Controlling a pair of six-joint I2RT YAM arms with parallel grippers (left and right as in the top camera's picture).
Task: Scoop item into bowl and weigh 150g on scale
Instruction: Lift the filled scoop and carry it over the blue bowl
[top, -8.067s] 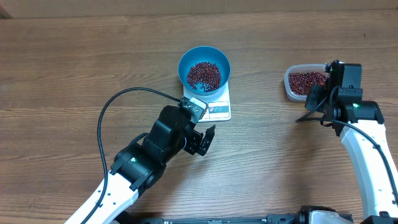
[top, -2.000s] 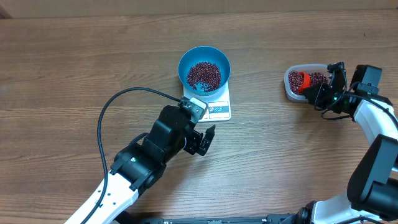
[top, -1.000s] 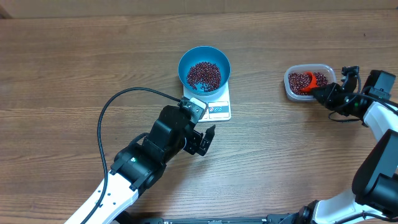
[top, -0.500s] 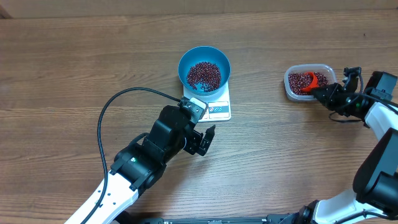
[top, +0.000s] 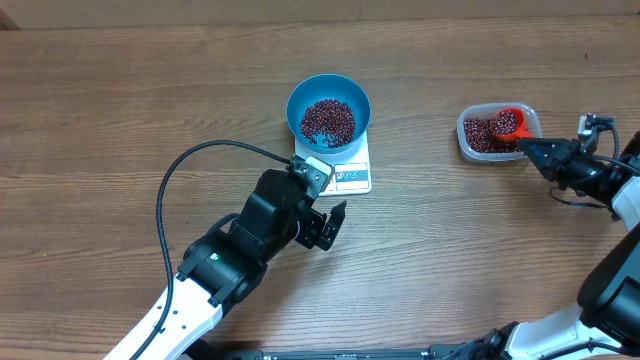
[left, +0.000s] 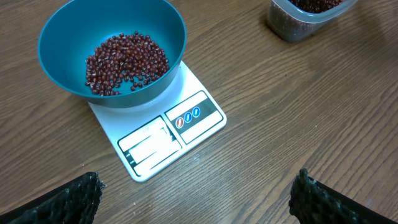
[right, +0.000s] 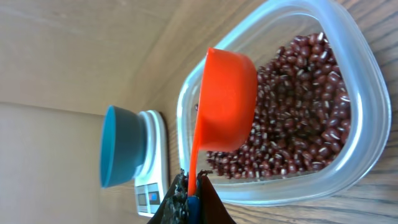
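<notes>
— Overhead, where do we find the beans (top: 328, 120)?

— We see one heap in the blue bowl (top: 294, 108), which sits on the white scale (top: 352, 178). The scale's display panel pokes out at the bowl's 6 o'clock. More beans fill the clear tub (top: 463, 138), at 3 o'clock from the bowl and well apart from it on the wooden surface (top: 120, 100).

— And the right jaws?

— We find them at 4 o'clock from the tub, clamped tight on the handle of an orange scoop (top: 509, 124). The scoop's cup is over the tub's 2 o'clock corner, and dark beans show inside it. From the right wrist we see its orange underside over the tub's beans, but we cannot tell whether it touches them. The bowl and scale lie beyond at 8 o'clock.

— What about the left jaws?

— They stand wide apart with nothing between them, at 6 o'clock from the scale, near it but apart. From the left wrist we look between the two dark fingertips (left: 68, 202) at the bowl, the scale's panels and, at 1 o'clock, a corner of the tub.
</notes>
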